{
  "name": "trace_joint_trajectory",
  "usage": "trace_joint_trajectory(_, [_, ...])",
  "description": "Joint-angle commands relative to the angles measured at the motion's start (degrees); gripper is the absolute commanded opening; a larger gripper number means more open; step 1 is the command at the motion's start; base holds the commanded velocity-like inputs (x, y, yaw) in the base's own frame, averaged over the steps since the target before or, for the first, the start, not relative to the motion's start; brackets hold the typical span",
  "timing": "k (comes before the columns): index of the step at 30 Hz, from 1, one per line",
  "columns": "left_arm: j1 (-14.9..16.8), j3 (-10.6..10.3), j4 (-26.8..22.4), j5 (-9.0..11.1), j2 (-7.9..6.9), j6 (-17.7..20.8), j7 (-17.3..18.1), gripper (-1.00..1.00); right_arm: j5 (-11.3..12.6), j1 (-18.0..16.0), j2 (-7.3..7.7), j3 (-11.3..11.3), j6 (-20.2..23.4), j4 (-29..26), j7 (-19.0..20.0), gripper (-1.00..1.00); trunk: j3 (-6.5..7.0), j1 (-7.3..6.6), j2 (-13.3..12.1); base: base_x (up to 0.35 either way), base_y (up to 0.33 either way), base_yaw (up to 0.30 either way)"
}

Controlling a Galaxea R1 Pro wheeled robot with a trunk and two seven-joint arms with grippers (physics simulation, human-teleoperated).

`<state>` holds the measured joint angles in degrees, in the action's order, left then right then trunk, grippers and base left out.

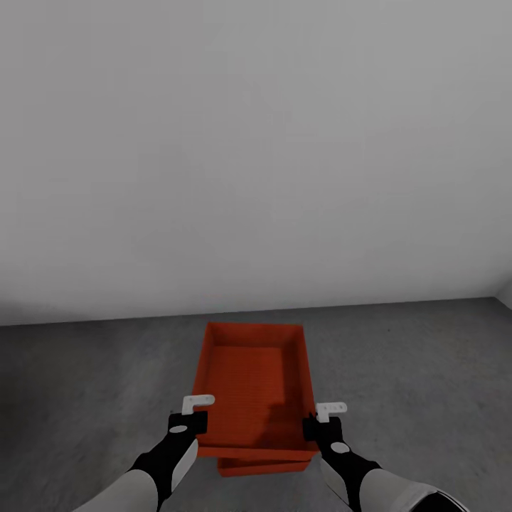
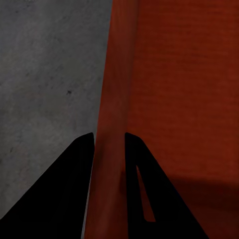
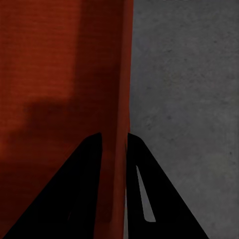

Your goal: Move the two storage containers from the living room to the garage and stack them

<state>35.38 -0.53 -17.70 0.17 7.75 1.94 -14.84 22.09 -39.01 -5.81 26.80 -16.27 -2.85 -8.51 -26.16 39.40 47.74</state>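
Observation:
An orange-red storage container sits in front of me over the dark grey concrete floor. Both grippers hold it by its long side walls. My left gripper is shut on the left wall, one finger inside and one outside. On the opposite wall my right gripper is shut the same way. The second storage container lies directly beneath it, with just its near edge peeking out. Whether the upper one rests on it or hangs slightly above, I cannot tell.
A plain white-grey wall rises close behind the containers and meets the floor just past their far end. Bare concrete stretches to both sides.

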Motion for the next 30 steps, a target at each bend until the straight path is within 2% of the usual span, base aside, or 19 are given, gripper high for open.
trace_joint_trajectory(1, [0.04, 1.15, -1.82, -1.05, -0.28, 0.25, -0.46, -1.00, 0.76, -0.01, 0.01, -0.35, -0.17, 0.39, 0.07, -1.00, -0.06, 0.01, 0.05, 0.000, 0.000, 0.000])
trace_joint_trajectory(5, [0.04, 1.19, -1.89, -1.03, -0.20, 0.31, -0.46, -1.00, 0.76, -0.01, 0.01, -0.35, -0.24, 0.39, 0.06, -1.00, -0.06, 0.01, 0.05, -0.003, -0.004, 0.000])
trace_joint_trajectory(24, [0.04, 1.15, -1.82, -0.96, -0.19, 0.25, -0.46, -1.00, 0.76, -0.01, 0.01, -0.35, -0.25, 0.39, 0.07, -1.00, -0.06, 0.01, 0.05, -0.158, -0.216, 0.002])
trace_joint_trajectory(30, [0.04, 1.15, -1.88, -1.02, -0.22, 0.25, -0.46, -1.00, 0.76, -0.01, 0.01, -0.35, -0.25, 0.39, 0.07, -1.00, -0.06, 0.01, 0.05, -0.013, -0.020, 0.210])
